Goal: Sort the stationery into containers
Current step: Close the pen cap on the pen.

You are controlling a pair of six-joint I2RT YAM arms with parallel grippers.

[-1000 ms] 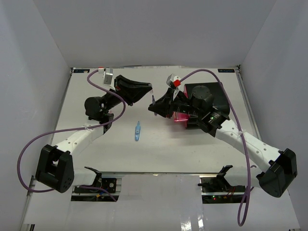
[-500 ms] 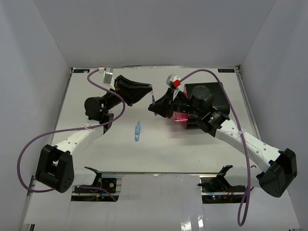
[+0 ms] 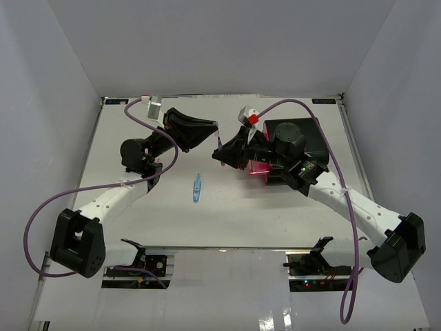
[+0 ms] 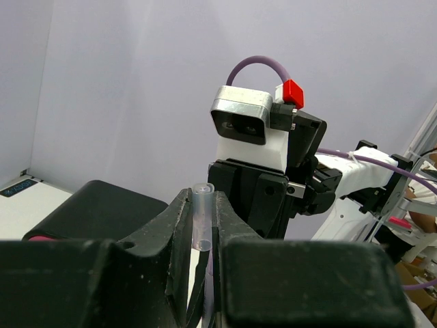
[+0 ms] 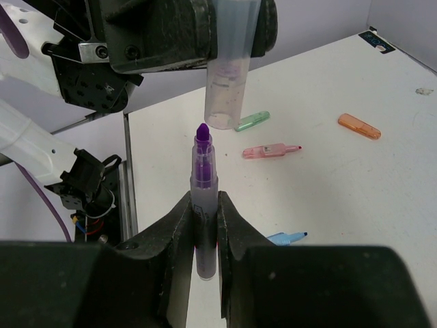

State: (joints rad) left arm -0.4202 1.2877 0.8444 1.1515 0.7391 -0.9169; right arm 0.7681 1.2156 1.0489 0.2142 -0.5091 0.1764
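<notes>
My right gripper (image 5: 203, 202) is shut on an uncapped purple marker (image 5: 203, 171), tip up. Just above the tip hangs its translucent cap (image 5: 227, 75), open end down and a small gap apart. My left gripper (image 4: 202, 199) is shut on that cap (image 4: 201, 217). In the top view the two grippers, left (image 3: 214, 128) and right (image 3: 221, 149), meet above mid-table beside the black cabinet (image 3: 311, 138), whose magenta drawer (image 3: 259, 169) stands open. A light-blue pen (image 3: 198, 187) lies on the table; it also shows in the right wrist view (image 5: 287, 238).
In the right wrist view a green piece (image 5: 251, 121), a pink pen (image 5: 271, 150) and an orange piece (image 5: 358, 126) lie on the white table. The right wrist camera (image 4: 240, 125) faces my left gripper closely. Grey walls enclose the table on three sides.
</notes>
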